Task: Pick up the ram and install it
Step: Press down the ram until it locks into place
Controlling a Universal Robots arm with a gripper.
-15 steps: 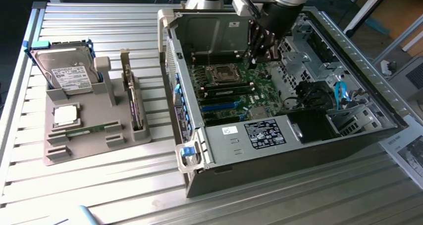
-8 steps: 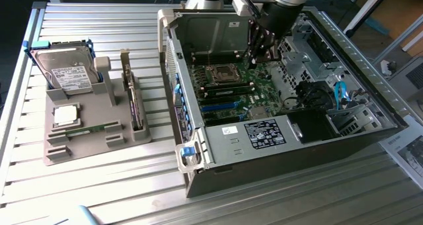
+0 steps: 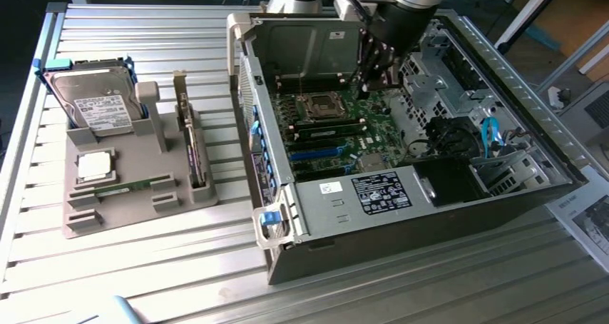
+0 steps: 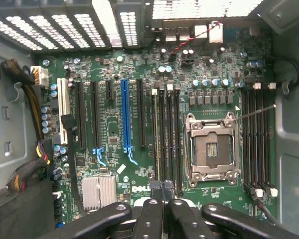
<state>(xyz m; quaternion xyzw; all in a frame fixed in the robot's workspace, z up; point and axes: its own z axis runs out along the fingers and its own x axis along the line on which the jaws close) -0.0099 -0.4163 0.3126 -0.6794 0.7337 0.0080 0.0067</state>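
We're seeing the gripper [image 4: 163, 201] hanging inside the case with its claw pinched together, DELL [image 4: 141, 189] printed right by it; a ram [image 3: 124, 188] is lying on the gray tray [image 3: 142, 213], around 9 o'clock from the tower [image 3: 400, 124].

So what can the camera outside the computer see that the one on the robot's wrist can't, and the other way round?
The exterior view alone takes in the grey holder beside the case, with a hard drive, a square silver processor chip, a ram stick lying flat and an upright expansion card.

The wrist view alone shows the motherboard close up: the long blue slot, a silver heatsink and the shut gripper at the memory slots.

Both show the open processor socket and the memory slots beside it.
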